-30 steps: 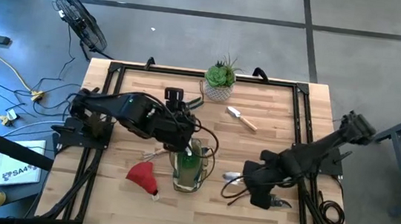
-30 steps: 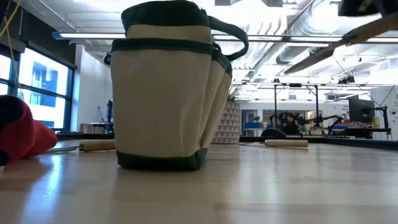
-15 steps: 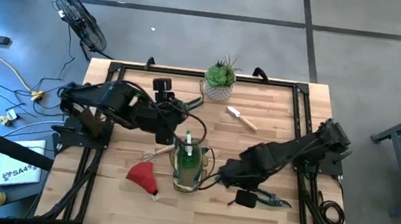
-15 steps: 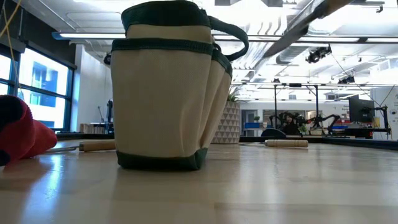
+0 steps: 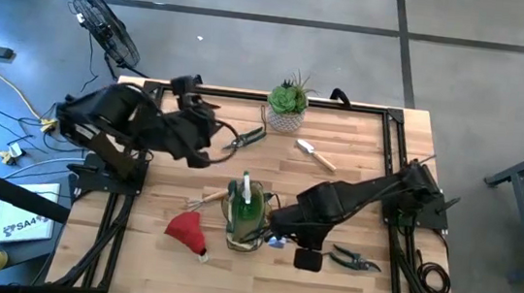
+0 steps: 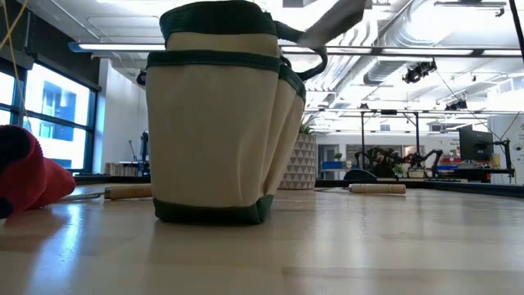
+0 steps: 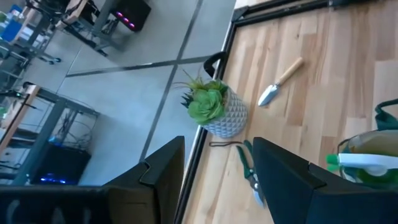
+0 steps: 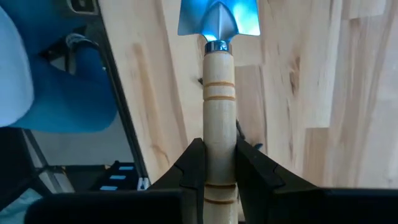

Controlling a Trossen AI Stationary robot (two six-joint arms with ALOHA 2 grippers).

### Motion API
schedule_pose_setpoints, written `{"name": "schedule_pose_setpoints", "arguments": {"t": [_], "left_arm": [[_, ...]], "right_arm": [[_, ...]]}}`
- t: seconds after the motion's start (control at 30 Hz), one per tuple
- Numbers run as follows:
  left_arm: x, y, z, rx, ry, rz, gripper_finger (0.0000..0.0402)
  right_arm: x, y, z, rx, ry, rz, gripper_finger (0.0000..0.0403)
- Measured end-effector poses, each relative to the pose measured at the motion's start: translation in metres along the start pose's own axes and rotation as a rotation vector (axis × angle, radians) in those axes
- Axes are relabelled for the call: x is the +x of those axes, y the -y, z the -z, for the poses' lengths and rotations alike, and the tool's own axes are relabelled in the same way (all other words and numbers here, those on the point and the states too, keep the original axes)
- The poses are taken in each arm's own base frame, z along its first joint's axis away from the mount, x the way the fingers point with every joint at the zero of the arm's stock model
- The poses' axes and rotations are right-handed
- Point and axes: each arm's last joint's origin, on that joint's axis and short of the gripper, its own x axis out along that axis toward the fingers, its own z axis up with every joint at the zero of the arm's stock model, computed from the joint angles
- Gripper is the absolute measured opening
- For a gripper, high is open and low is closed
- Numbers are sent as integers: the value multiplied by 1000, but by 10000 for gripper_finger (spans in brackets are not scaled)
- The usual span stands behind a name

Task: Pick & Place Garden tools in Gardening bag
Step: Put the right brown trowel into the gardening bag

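One trowel [image 8: 219,93] sits clamped in my right gripper [image 8: 219,163], fingers shut around its pale wooden handle, steel blade forward, just beside the gardening bag [image 5: 246,221] near the table's [image 5: 358,157] front edge. It looks stiff, light and a bit slick, so mid-handle seems the right hold. My left gripper [image 7: 217,168] hovers open near the back-left corner.

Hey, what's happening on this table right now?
A two-armed robot is packing garden tools into a bag. The right end effector is shut on a trowel's wooden handle, carrying it beside the bag, which already holds a green-and-white piece. The left end effector is open and empty, near the potted plant. Shears, a second trowel, more shears and a red cone lie on the table.
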Motion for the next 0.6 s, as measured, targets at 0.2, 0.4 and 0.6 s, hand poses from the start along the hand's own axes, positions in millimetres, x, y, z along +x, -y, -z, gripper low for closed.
{"name": "schedule_pose_setpoints", "arguments": {"t": [0.2, 0.4, 0.6], "left_arm": [[-6, -7, 3, -36, 13, 6, 182], [-3, -3, 4, -31, 0, 38, 182], [11, 13, 11, 31, -68, 43, 182]], "right_arm": [[4, 9, -10, 9, -11, 2, 49], [9, 15, -17, -1, -30, -9, 49], [9, 17, -18, 7, -28, -7, 49]]}}
